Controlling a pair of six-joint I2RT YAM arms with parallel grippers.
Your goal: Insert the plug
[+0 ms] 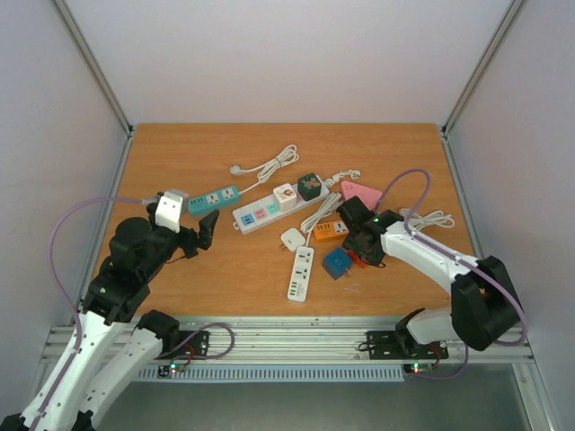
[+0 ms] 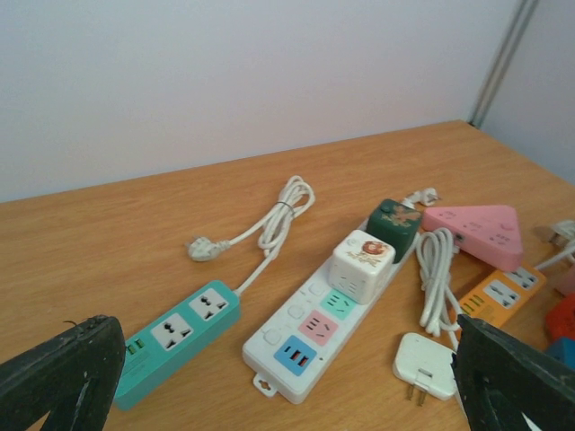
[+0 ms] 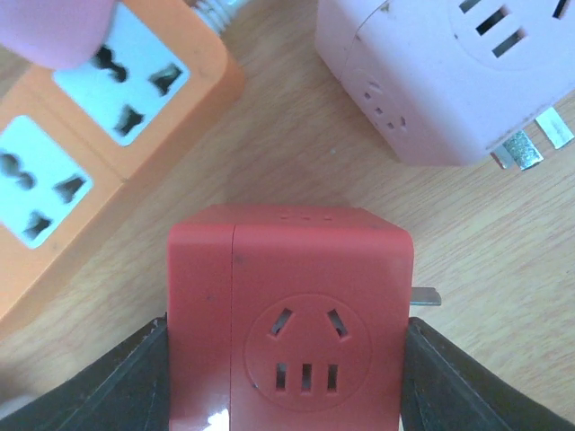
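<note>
My right gripper (image 1: 362, 244) is shut on a red cube adapter (image 3: 287, 314), its fingers (image 3: 135, 386) pressed against both sides. The cube's socket face points at the camera and a metal prong (image 3: 424, 294) sticks out on its right. It sits low over the wood, beside an orange power strip (image 3: 90, 162). My left gripper (image 1: 208, 229) is open and empty, hovering near the end of a white multi-colour power strip (image 2: 314, 328) and a teal strip (image 2: 180, 337).
The white strip carries a white cube (image 2: 362, 260) and a green cube (image 2: 393, 224). A flat white plug adapter (image 2: 427, 364), pink triangular strip (image 2: 476, 233), pink cube (image 3: 449, 72), blue cube (image 1: 338, 263), small white strip (image 1: 301, 274) and coiled cords (image 1: 269, 166) lie around.
</note>
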